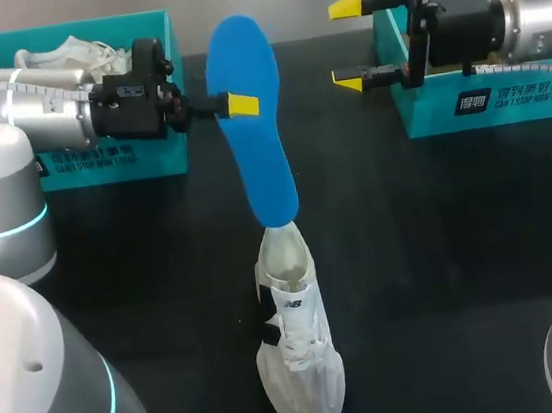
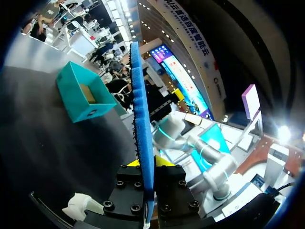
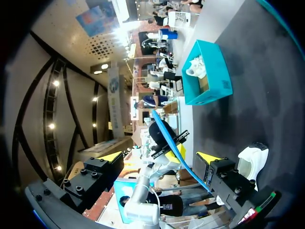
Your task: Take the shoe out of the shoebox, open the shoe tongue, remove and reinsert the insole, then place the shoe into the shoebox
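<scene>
Surface: black table [image 1: 442,246], with 2 teal boxes at its far side.
Left box [image 1: 149,157]: far left, behind the left arm; open top, with a second shoe [image 1: 65,49], white, lying inside. The right wrist view shows the same box [image 3: 209,81] ahead of its fingers.
Right box [image 1: 485,105]: far right, under and behind the right arm; its contents are hidden in the head view. In the left wrist view this box [image 2: 83,98] is well ahead, and only a brown inner wall shows.
Shoe [image 1: 299,355]: white, standing on its sole at the near middle of the table, toe towards the camera, opening towards the far side. It is well apart from both boxes.
Insole [image 1: 258,138]: blue, off the table, held slanting in the air, its near end lower. Its narrow lower end is in the air above the shoe's heel, clear of the opening.
Left gripper [image 1: 238,103]: pinching the insole's upper half from 2 sides. The left wrist view shows the insole [image 2: 142,119] edge-on, clamped between the fingers.
Right gripper [image 1: 345,43]: fingers spread wide, holding nothing, in the air before the right box and well apart from the insole.
</scene>
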### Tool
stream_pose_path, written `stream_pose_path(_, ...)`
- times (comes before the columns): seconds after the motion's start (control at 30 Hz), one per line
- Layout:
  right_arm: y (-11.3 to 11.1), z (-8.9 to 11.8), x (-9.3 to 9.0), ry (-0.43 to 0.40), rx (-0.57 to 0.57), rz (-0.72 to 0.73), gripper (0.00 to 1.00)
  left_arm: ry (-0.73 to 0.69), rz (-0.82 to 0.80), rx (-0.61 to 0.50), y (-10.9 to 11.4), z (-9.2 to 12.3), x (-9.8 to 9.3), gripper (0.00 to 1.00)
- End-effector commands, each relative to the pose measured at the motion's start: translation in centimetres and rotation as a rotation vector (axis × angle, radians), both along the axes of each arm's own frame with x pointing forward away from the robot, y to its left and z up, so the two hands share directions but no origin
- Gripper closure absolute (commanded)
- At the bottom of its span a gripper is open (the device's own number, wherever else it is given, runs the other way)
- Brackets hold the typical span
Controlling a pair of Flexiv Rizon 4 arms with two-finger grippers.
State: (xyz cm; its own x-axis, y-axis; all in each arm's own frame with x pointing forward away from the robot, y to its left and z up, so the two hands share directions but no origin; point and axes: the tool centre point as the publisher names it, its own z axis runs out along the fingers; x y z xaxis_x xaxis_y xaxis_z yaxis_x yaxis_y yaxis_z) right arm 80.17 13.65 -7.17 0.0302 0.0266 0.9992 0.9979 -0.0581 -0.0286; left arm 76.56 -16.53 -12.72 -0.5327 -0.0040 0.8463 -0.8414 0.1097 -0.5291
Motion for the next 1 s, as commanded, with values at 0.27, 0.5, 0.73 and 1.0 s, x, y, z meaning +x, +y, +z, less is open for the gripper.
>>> stream_pose_path(0.27,0.1,0.1,0.0,0.002,-0.005,-0.001,0.00,0.180,-0.002,-0.061,-0.7,-2.2,2.2,1.00)
stream_pose_path(0.5,-0.4,-0.2,-0.1,-0.012,-0.085,0.026,0.00,0.238,0.013,-0.086,-0.8,-2.6,3.2,1.00)
stream_pose_path(0.73,-0.6,0.5,-0.5,-0.042,-0.246,0.056,0.00,0.278,0.013,-0.101,-1.0,-2.9,3.9,1.00)
stream_pose_path(1.0,0.3,2.6,-1.6,-0.024,-0.553,0.080,0.00,0.278,0.013,-0.101,-1.0,-2.9,3.9,1.00)
